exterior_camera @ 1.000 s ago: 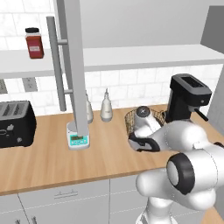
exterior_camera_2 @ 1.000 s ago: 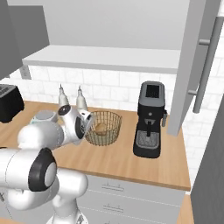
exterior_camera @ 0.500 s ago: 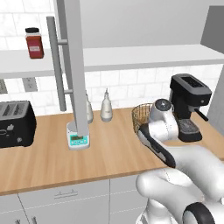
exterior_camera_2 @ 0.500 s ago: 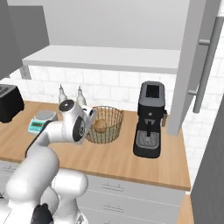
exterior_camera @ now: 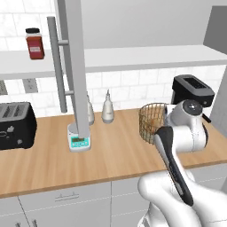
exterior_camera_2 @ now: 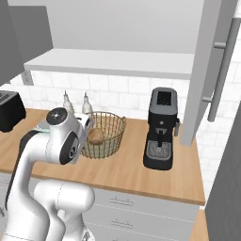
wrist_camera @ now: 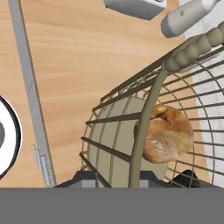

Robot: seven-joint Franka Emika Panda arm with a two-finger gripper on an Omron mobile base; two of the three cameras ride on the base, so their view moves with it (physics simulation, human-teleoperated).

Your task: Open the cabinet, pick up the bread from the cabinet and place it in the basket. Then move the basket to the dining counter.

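1. Now the fingers point(wrist_camera: 133, 178) sit at the basket point(wrist_camera: 144, 127) wall, drawn nearly together with a wire rib of the mesh running down between their dark tips; this reads as a pinch on the basket's side, though the contact itself is cut off at the bottom edge of the hand view.
2. Just past that rib lies the bread point(wrist_camera: 167, 133), a golden-brown roll resting inside the basket against its far wall; the right base view shows it low in the bowl too.
3. The basket is held up off the wood worktop point(exterior_camera: 111, 155), near the black coffee machine point(exterior_camera_2: 161, 127) and in front of two pale bottles point(exterior_camera: 107, 107).
4. Farther out, the cabinet point(exterior_camera: 74, 66) door hangs open with its long bar handle, a black-capped jar point(exterior_camera: 34, 43) on the shelf, a small scale point(exterior_camera: 79, 141) and a toaster point(exterior_camera: 15, 125) below.
5. Judged from this: cabinet opened, bread placed. Left: carrying the basket to the dining counter.
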